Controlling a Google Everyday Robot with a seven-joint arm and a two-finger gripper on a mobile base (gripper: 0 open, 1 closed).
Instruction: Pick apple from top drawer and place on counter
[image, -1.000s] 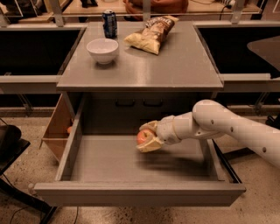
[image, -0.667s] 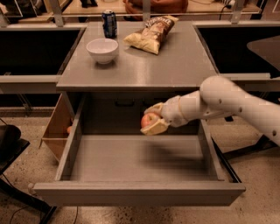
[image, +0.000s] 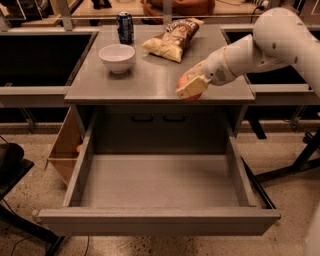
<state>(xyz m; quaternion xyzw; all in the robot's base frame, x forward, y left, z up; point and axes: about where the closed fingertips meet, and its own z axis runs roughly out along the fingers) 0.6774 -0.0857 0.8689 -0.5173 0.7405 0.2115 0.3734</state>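
Observation:
My gripper (image: 191, 86) is shut on the red-orange apple (image: 184, 82) and holds it in the air over the front edge of the counter (image: 155, 75), right of centre. The cream fingers (image: 192, 88) cover most of the apple; only its left and lower parts show. The white arm comes in from the upper right. The top drawer (image: 159, 185) is pulled fully open below, its flat grey bottom bare.
On the counter stand a white bowl (image: 117, 57) at the left, a blue can (image: 125, 27) behind it and a chip bag (image: 173, 39) at the back centre. A cardboard box (image: 65, 147) sits on the floor left of the drawer. Dark tables flank the cabinet.
The gripper has lifted the apple out of the drawer and up to counter height, moving up and to the right. The drawer now holds nothing.

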